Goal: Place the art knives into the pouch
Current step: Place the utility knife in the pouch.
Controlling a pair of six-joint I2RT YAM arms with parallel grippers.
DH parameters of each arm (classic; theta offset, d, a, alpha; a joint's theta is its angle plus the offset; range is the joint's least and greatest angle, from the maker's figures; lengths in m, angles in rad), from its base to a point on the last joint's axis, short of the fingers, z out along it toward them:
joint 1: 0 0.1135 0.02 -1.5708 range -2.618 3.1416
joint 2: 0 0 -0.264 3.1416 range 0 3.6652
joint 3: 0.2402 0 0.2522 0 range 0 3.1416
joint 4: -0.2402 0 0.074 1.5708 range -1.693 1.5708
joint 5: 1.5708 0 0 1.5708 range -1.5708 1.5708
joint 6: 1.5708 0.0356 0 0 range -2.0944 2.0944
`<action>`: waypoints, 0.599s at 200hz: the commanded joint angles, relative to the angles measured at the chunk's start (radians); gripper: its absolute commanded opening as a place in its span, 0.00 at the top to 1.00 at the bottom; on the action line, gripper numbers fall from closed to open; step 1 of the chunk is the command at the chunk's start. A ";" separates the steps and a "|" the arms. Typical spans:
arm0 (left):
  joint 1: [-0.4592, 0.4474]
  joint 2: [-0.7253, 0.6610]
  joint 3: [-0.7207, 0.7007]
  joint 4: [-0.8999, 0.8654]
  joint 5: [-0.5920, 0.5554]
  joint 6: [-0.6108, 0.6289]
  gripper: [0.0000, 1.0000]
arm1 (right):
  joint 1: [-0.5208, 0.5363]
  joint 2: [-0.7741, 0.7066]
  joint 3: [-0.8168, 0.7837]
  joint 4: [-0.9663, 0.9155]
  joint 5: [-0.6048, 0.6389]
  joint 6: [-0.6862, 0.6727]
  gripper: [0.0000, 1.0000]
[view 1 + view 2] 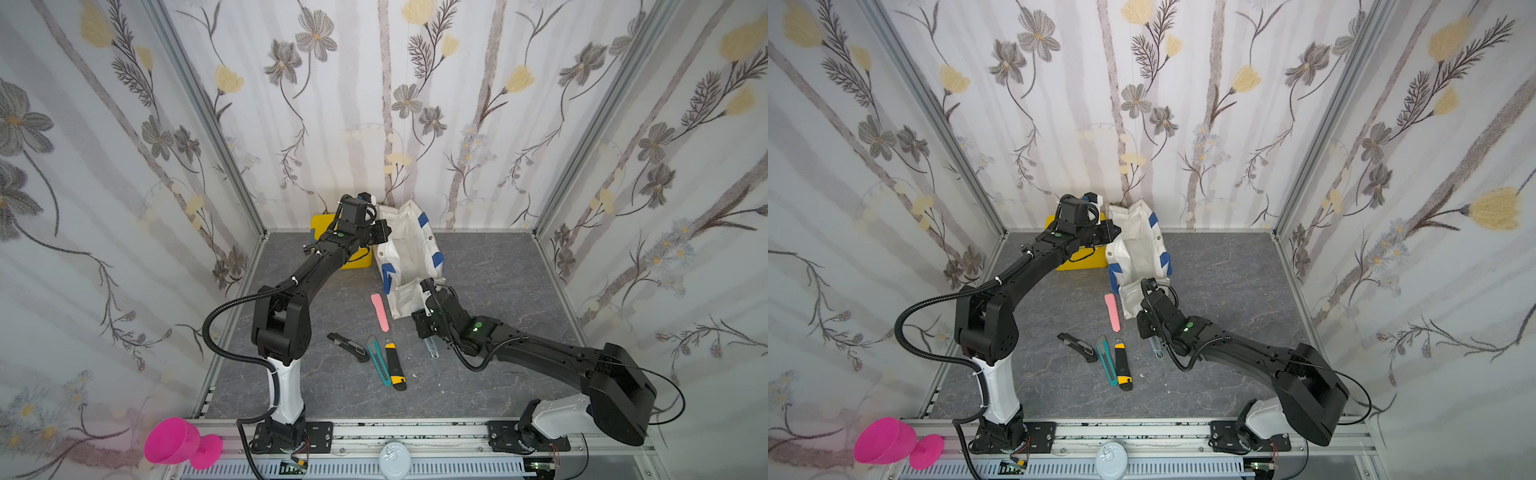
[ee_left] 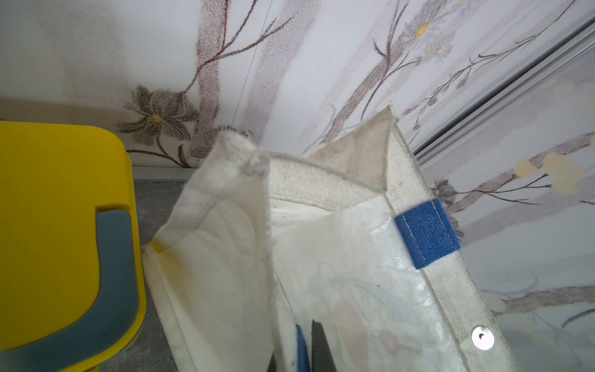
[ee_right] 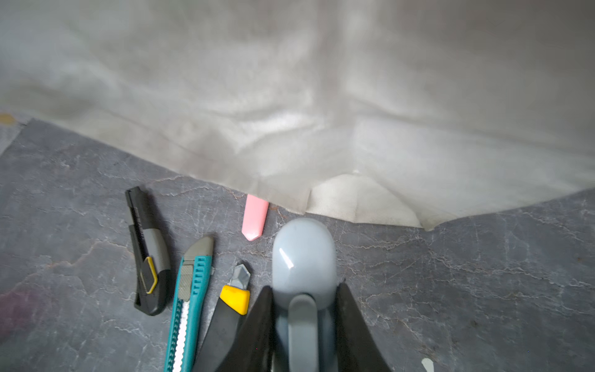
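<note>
Top views both show a pink goblet lying beyond the front-left corner of the grey marbled surface; a yellow box sits at the back edge, left of the middle, partly hidden by the left arm that reaches over it. The left gripper is at the pouch's back-left rim; in the left wrist view its dark fingers are pinched together on the white cloth, with a blue strip caught between them. The pouch is just beside the box near the middle of the back edge; its mouth is held up and open, blue patches show on its rim, and its lower end lies on the surface towards the centre. In front of it lie four loose cutters: a black cutter, a teal cutter and a yellow-and-black cutter close together near the centre, and a pink cutter touching the pouch's near-left edge. Right of these, the right gripper is clamped on the pale grey art knife; the knife is above the surface, outside the pouch, with its rounded end pointing at the pouch's near corner.
</note>
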 commanded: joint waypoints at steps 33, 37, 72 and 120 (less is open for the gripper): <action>-0.011 -0.019 -0.016 0.002 -0.017 0.023 1.00 | 0.002 -0.131 0.071 -0.051 0.005 0.031 0.77; -0.014 -0.024 -0.023 0.004 -0.021 0.025 1.00 | 0.001 -0.139 0.077 -0.049 0.000 0.031 0.77; -0.037 -0.055 -0.061 0.006 -0.042 0.031 1.00 | -0.006 -0.140 0.190 -0.086 0.020 -0.010 0.76; -0.059 -0.105 -0.142 0.043 -0.046 0.019 1.00 | -0.101 -0.008 0.405 -0.089 0.013 -0.080 0.77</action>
